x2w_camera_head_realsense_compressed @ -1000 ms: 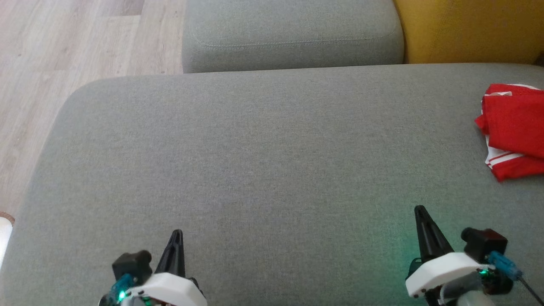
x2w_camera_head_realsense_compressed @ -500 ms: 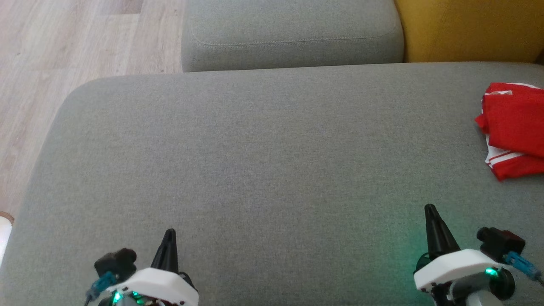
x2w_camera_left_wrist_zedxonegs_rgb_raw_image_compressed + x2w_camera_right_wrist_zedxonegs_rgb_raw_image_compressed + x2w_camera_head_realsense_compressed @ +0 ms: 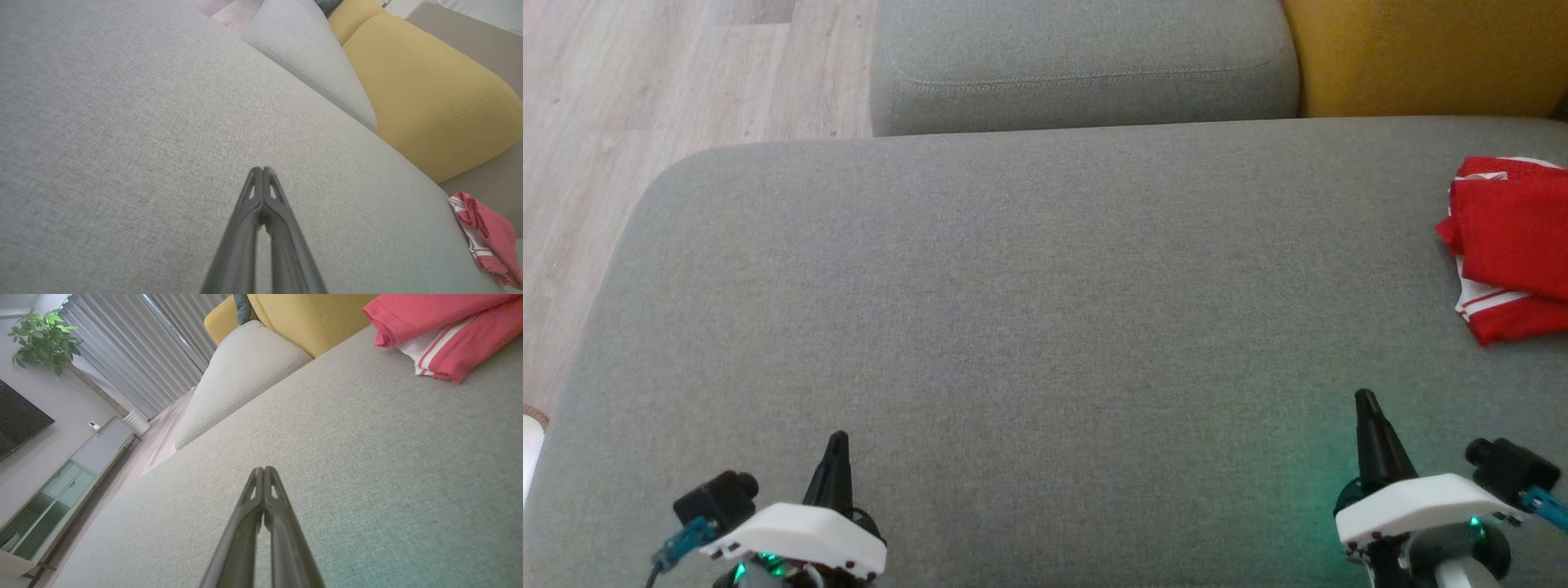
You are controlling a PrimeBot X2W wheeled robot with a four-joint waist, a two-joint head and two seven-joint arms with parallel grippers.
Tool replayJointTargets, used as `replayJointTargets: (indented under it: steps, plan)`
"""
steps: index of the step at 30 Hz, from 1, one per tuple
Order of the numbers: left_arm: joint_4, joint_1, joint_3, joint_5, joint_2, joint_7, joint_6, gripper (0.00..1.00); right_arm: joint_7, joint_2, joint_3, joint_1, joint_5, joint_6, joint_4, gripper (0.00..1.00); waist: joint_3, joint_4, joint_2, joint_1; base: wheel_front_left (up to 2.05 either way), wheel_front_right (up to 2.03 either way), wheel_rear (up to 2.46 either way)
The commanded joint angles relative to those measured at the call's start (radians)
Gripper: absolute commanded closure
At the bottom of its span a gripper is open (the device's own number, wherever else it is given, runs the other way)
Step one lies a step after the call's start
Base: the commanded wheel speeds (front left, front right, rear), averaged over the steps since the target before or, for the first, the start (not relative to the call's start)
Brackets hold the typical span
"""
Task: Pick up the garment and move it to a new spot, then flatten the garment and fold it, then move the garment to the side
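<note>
While the left fingers [image 3: 834, 474] and the right fingers [image 3: 1376, 445] both stand pressed together with nothing between them, tips pointing forward over the seat [image 3: 1029, 310], the garment [image 3: 1511, 237] lies ahead of the right fingers and off to their right, well apart from them. It is a folded red bundle with white striped trim, lying on the seat's right side. The head view's right edge cuts it off, so I cannot tell which way its long axis runs. Its rolled red fold faces left, toward the middle of the seat. The white striped part shows at its nearer corner, on the side closest to the right fingers.

A broad stretch of seat runs between the two pairs of fingers and ahead of them to the far edge. Left of the left fingers the seat ends in a rounded corner, with pale wood floor [image 3: 645, 82] beyond. Ahead, a grey cushion [image 3: 1086, 65] with a stitched seam meets the far edge, and a yellow cushion [image 3: 1421, 57] sits beside it, behind the garment.

The seat is coarse woven grey cloth. Both pairs of fingers are dark, slim and tapered, with ribbed openings near the tips. A green glow tints the cloth by the right fingers.
</note>
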Motion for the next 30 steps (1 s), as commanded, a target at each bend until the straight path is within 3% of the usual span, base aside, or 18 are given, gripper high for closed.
replayJointTargets:
  steps: [1,30]
  plan:
    - [-0.039,-0.058,0.031,-0.038,0.011,0.007,-0.015,1.00,0.005,-0.002,-0.004,-0.060,0.041,0.002,-0.040,1.00,0.001,0.000,0.0000,0.0000,0.00,0.00,0.00]
    - [-0.058,-0.084,0.114,-0.339,0.015,0.084,-0.069,1.00,0.061,-0.003,-0.043,-0.079,0.361,0.004,-0.060,1.00,0.009,-0.002,0.0000,0.0000,0.00,0.00,0.00]
